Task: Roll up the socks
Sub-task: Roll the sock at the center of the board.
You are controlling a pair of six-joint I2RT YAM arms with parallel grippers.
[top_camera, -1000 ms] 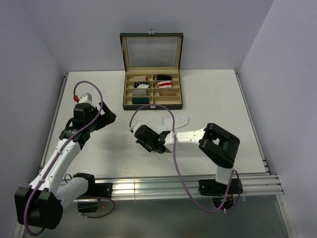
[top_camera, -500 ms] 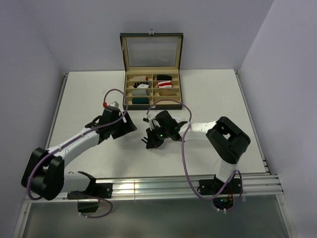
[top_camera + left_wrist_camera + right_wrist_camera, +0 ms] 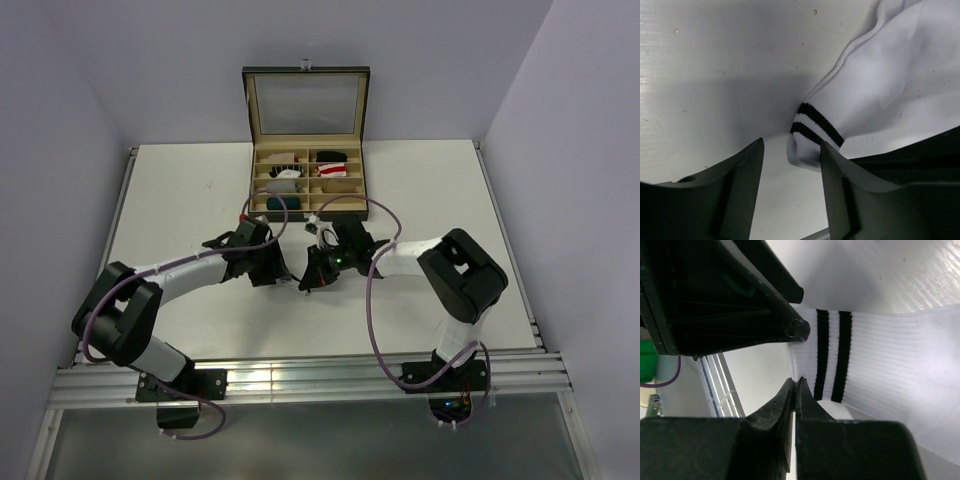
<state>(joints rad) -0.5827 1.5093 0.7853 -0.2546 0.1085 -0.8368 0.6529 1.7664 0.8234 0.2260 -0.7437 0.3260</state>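
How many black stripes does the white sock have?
2. Both stripes cross the white sock near its open end, side by side: one stripe closer to the opening, the other just behind it. None seem hidden.

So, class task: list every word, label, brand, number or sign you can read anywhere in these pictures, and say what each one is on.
No readable text in any view.
The white sock carries only two dark stripes, no letters or logo.
The box and what lies in it are too small in the top view to show any print.
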